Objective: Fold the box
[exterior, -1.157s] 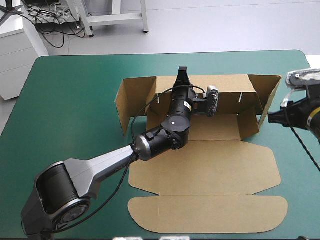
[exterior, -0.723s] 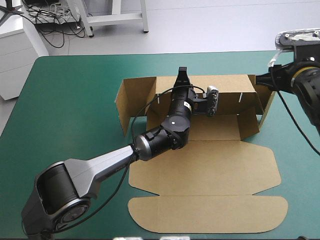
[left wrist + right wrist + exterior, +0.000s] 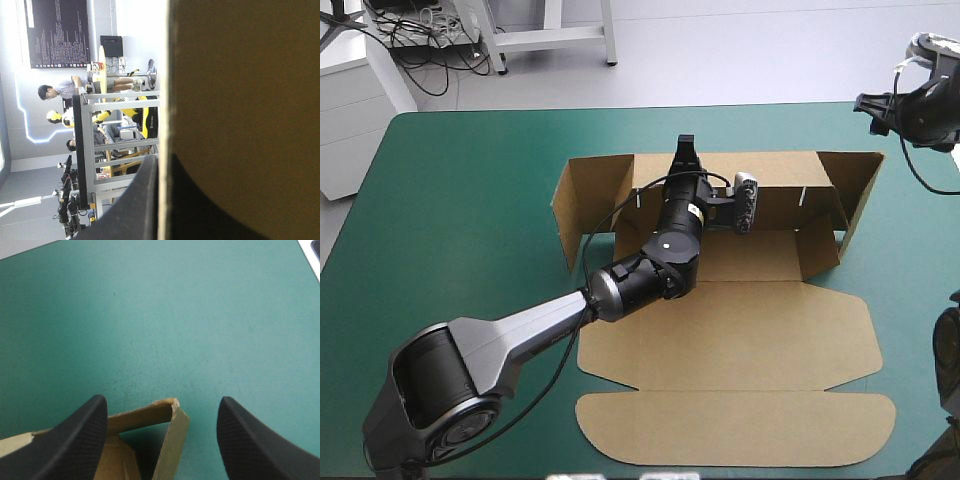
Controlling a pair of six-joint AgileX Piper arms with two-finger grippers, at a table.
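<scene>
**Left gripper [image 3: 684, 150] pinching the box [image 3: 750, 330]; right gripper [image 3: 162, 400] open over one end flap**

The box lies at the middle of the teal-green cover [image 3: 470, 200]. Its back wall and two end flaps are raised, and its lid lies flat toward the near edge. The high view puts the left gripper at the back wall's top edge but does not show the grip itself. The left wrist view does: the black fingers [image 3: 132, 200] are all but closed, with the brown board's edge between them. In the high view the right gripper [image 3: 868, 103] is near the table's far right corner, too small to read. The right wrist view shows its fingers wide apart and holding nothing, with the top corner of the right end flap [image 3: 172, 410] below and between them.
</scene>
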